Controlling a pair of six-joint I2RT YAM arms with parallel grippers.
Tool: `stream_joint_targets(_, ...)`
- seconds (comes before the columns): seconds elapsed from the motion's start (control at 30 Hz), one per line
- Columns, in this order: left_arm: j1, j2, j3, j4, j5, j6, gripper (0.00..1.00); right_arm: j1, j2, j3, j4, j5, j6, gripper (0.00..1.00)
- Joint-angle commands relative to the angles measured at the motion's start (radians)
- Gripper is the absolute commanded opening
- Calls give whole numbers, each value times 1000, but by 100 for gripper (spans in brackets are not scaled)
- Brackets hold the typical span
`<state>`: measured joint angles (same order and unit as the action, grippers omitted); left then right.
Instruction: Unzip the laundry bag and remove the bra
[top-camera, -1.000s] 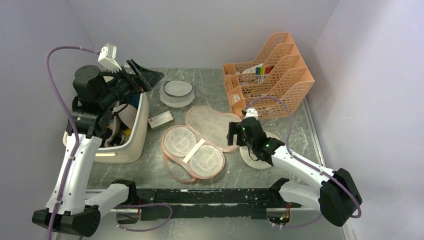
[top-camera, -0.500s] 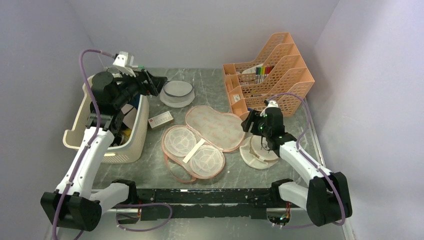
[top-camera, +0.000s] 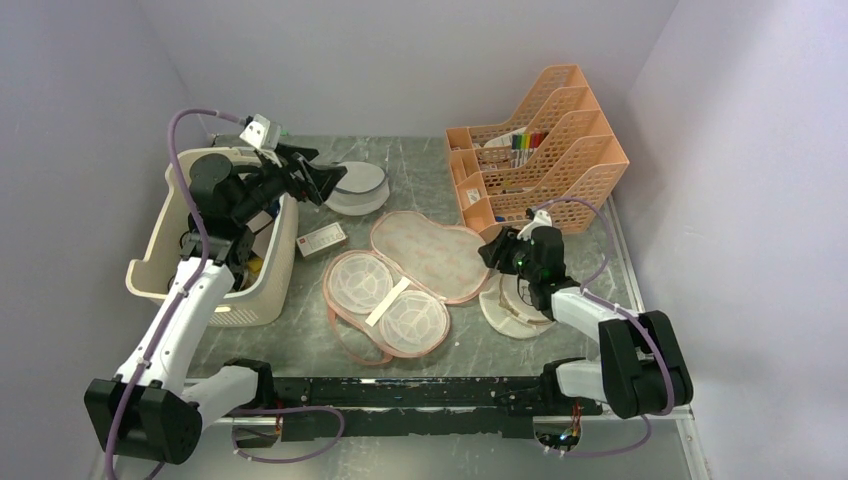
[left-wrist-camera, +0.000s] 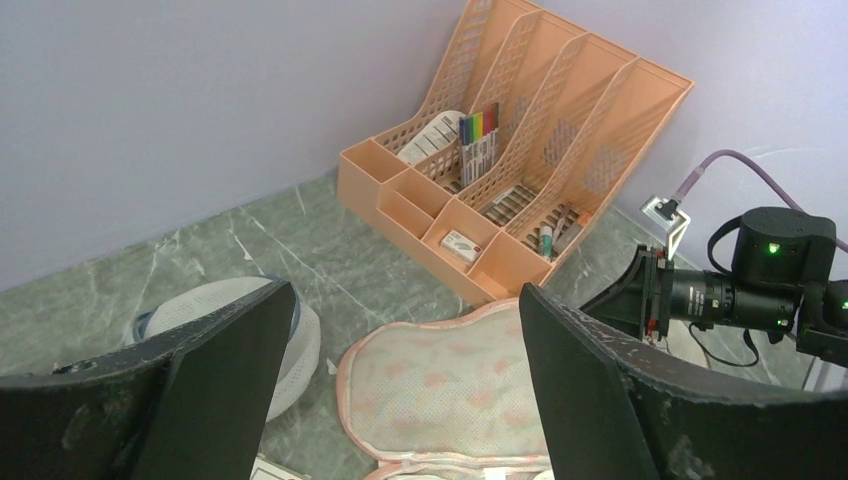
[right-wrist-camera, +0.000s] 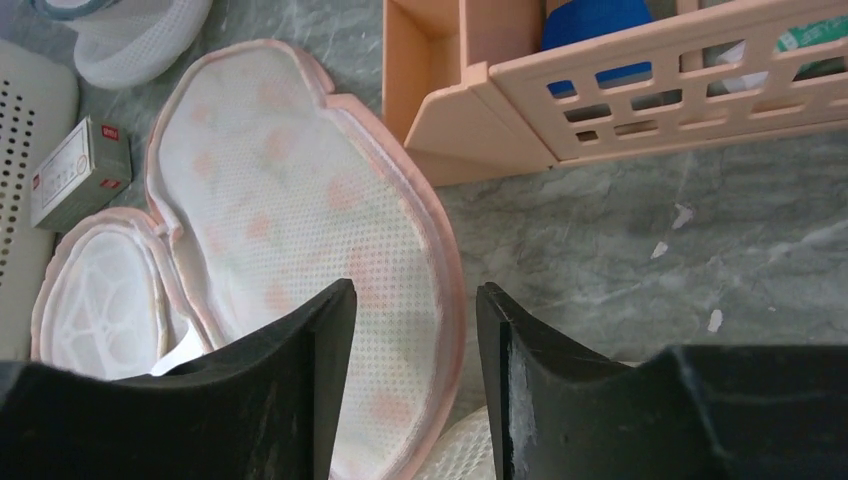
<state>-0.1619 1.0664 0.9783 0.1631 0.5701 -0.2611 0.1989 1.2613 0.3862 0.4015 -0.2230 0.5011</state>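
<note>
The laundry bag (top-camera: 428, 252) lies unzipped and spread flat in the middle of the table. Its peach floral half is at the back right. Its other half (top-camera: 388, 300), with two white mesh cups and a white label, is at the front left. No taupe bra shows in any view. My left gripper (top-camera: 322, 180) is open and empty in the air by the basket's far right corner, and the bag shows between its fingers (left-wrist-camera: 470, 385). My right gripper (top-camera: 491, 250) is open and empty over the bag's pink edge (right-wrist-camera: 290, 200).
A cream slotted basket (top-camera: 262, 290) with dark clothes stands at the left. A round white mesh pouch (top-camera: 357, 190) and a small box (top-camera: 322, 240) lie behind the bag. An orange file organiser (top-camera: 540, 150) stands at the back right. A white disc (top-camera: 512, 312) lies under my right arm.
My left arm has swung right and lowered from above the basket towards the table's middle. My right arm has folded back, its gripper moving back and right, over the bag's edge.
</note>
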Motion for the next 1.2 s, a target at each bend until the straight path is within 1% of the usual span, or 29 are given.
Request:
stream_joint_targets(0.0,-12,23,-2,57,53,34,95,-9,30,-20,122,39,10,48)
stream_joint_targets(0.2,-21,26,1,28,13,69,92,-12,126,2,164,5,1,47)
stream_joint_targets(0.3,-34,18,1,6,-27,99,91,-11,145,8,187,-10,11,46)
stream_joint_targets(0.43,-46,19,8,-9,-34,118,91,-10,181,34,192,-32,9,44)
stream_joint_targets(0.53,-47,15,5,-8,-37,121,91,-2,212,64,197,-61,3,39)
stream_joint_targets(0.6,-47,13,5,-11,-46,126,91,13,222,80,191,-54,-6,37)
stream_joint_targets(0.63,-47,14,5,-14,-48,127,91,19,223,89,183,-50,-11,34)
stream_joint_targets(0.77,-47,20,8,-17,-49,130,90,46,210,111,147,-16,-41,14)
stream_joint_targets(0.9,-47,17,5,-15,-51,132,90,77,158,122,78,31,-82,1)
stream_joint_targets(1.17,-48,12,-2,-10,-64,131,89,140,46,174,-17,174,-172,0)
